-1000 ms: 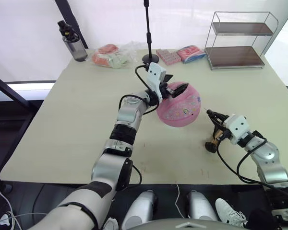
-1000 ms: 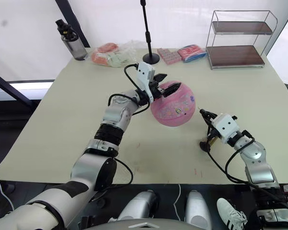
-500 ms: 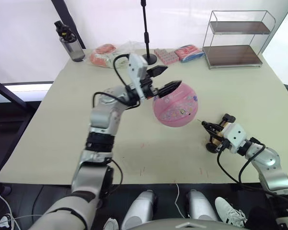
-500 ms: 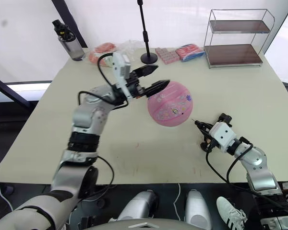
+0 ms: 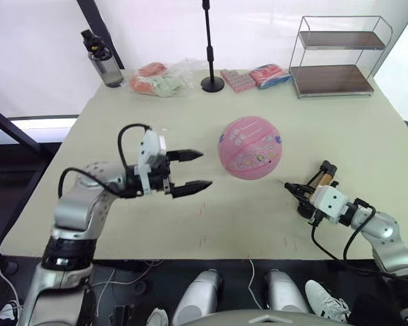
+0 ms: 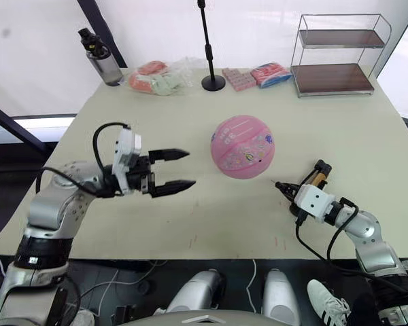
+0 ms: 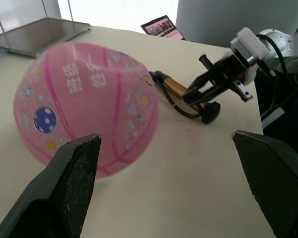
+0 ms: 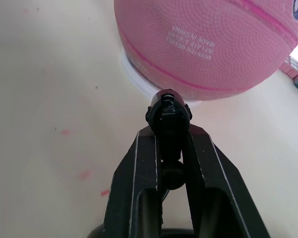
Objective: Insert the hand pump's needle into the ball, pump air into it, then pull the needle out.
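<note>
Right fingers (image 8: 171, 148) pinch needle (image 8: 169, 110) fitting; left gripper (image 5: 190, 170) spread, clear of ball (image 5: 250, 147).
Align tip with valve before pushing; steady ball on counter (image 5: 122, 122), else it rolls.

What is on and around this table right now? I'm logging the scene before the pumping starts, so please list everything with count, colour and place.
ball: 1, pink, table centre, on a white ring.
hand pump: 1, gold-bronze with black ends, lying near the right gripper.
needle: 1, black fitting, gripped and aimed at the ball.
bottle: 1, grey with black cap, far left corner.
plastic bags: a clear heap holding orange and pale contents, far edge.
stand: 1, black pole on a round base, far centre.
packets: 2, pink, far edge.
wire shelf: 1, two brown tiers, far right.
table: 1, beige.
left gripper: open, left of the ball, apart from it.
right gripper: shut on the needle.
</note>
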